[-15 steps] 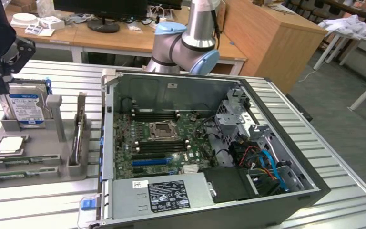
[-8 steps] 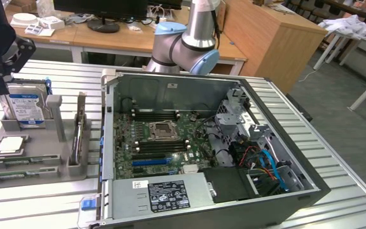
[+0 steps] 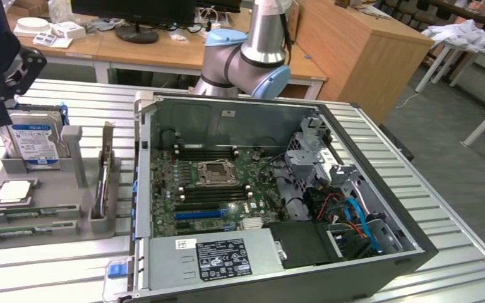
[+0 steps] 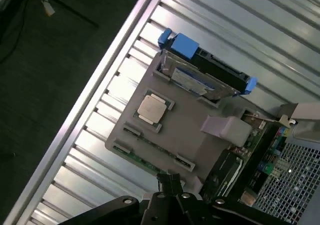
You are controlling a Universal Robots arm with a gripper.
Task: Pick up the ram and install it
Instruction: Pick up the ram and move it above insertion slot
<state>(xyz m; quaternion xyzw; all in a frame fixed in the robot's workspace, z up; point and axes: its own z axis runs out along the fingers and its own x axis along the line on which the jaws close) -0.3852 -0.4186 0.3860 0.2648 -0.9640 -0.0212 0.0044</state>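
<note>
1. Your hand [image 4: 170, 181] hangs above the gray holder [image 3: 57, 222], fingers pointing down and pressed together, pinching nothing.
2. In the wrist view the fingertips sit over the holder's edge farthest from the hard drive [image 3: 35, 140].
3. The ram [image 4: 146, 159] stands on its long edge in a slot along that same edge of the holder, just beside the fingertips in the wrist view and untouched.
4. The arm [image 3: 259, 57] rises behind the computer case [image 3: 411, 249], on the far side of it from the exterior camera.
5. The case's open wall stands just beside the holder, leaving only a narrow gap.
6. On the holder's opposite side the ribbed surface [image 4: 240, 30] runs a short way to its edge, with dark floor beyond.
</note>
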